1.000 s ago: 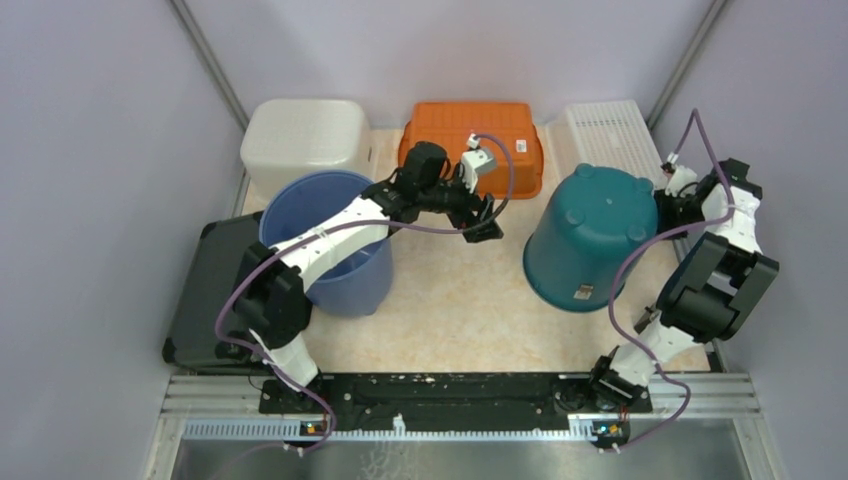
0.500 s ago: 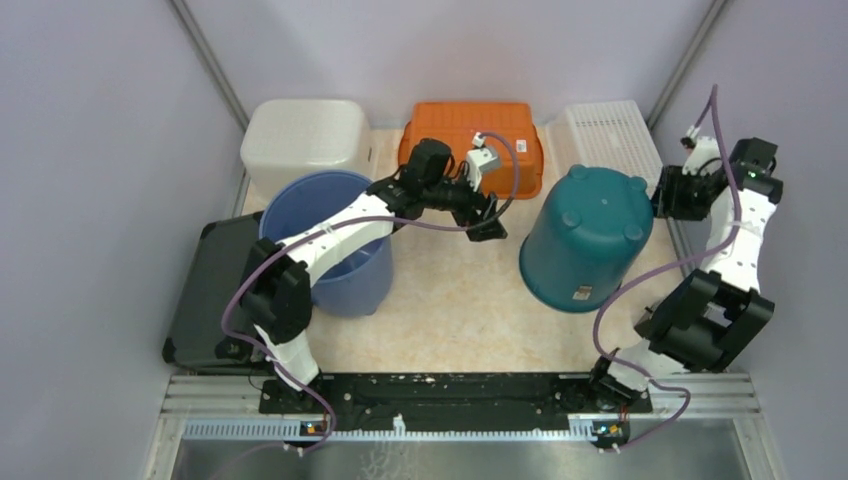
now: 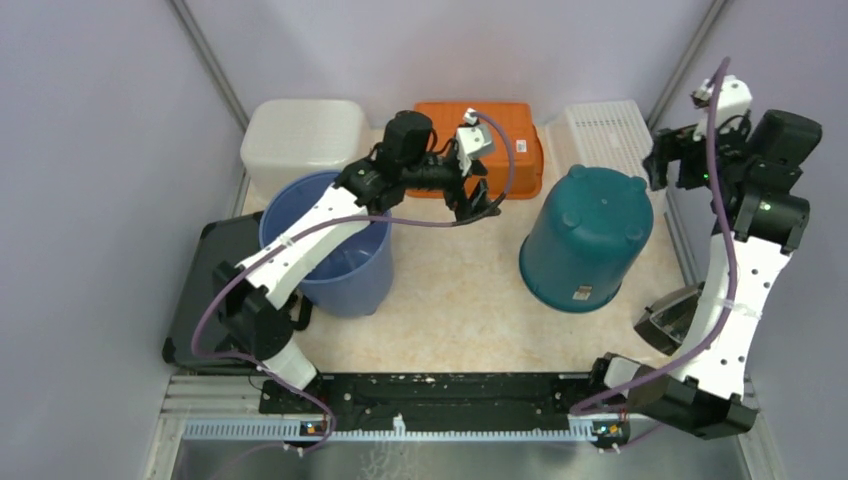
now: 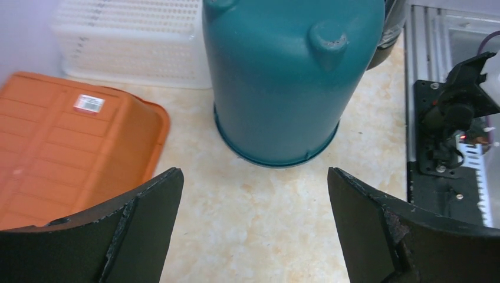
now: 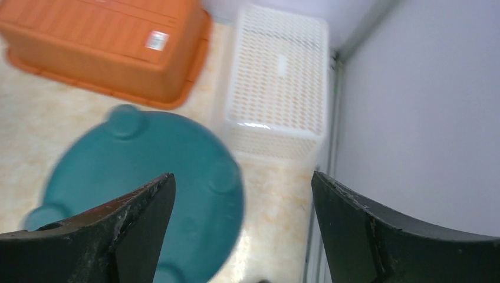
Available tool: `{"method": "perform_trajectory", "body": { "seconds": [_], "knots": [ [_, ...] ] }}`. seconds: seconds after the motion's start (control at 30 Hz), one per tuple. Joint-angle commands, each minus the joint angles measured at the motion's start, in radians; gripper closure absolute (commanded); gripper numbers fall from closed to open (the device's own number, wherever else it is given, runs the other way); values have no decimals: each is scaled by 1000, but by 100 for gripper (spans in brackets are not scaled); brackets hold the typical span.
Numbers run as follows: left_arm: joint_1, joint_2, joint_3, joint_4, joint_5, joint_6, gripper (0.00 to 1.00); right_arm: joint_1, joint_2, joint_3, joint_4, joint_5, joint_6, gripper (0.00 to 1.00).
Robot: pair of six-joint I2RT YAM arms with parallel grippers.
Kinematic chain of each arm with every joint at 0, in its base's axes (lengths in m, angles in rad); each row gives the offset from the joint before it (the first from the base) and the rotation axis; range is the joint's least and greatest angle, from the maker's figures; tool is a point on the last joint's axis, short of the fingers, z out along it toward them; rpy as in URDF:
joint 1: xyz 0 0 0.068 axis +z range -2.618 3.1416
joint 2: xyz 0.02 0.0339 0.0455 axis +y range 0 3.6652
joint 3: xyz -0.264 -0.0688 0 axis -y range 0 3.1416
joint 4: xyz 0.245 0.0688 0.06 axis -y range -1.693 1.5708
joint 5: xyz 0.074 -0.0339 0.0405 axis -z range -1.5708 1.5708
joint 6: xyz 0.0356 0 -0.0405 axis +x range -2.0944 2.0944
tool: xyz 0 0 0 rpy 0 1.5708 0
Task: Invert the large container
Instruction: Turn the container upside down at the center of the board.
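The large container, a teal bucket (image 3: 588, 235), stands upside down on the table right of centre, its footed base up. The left wrist view shows it (image 4: 289, 76) from the side, rim flat on the table. The right wrist view looks down on its base (image 5: 135, 188). My right gripper (image 3: 668, 165) hangs open above and to the right of it, holding nothing (image 5: 243, 175). Left of the bucket and clear of it, my left gripper (image 3: 480, 207) stands wide open, with only table between its fingers (image 4: 252, 172).
A blue bucket (image 3: 330, 240) stands upright under my left arm. Along the back are a white bin (image 3: 300, 140), an overturned orange tub (image 3: 505, 130) and a white lattice basket (image 3: 610, 135). A black case (image 3: 205, 290) lies at the left edge.
My right gripper has opened, left the teal bucket's right side and risen up and to the right. The left arm has risen slightly. The bucket stays put.
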Motion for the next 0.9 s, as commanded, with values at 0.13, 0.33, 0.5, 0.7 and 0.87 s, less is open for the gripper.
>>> {"method": "perform_trajectory", "body": {
  "seconds": [0.13,0.33,0.5,0.7,0.87],
  "knots": [
    [-4,-284,-54,-115,-285,213,1,402,-122,-90,38,-3,-39,14],
    [-3,-486,-225,-144,-442,323,1,694,-139,-196,114,186,-103,12],
    [-2,-671,-383,-201,-451,435,1,809,-177,-338,143,332,-208,11],
    [61,-835,-545,-176,-376,469,1,843,-293,-525,198,459,-293,10],
    [94,-821,-552,-154,-338,440,1,843,-325,-648,281,638,-326,10]
  ]
}}
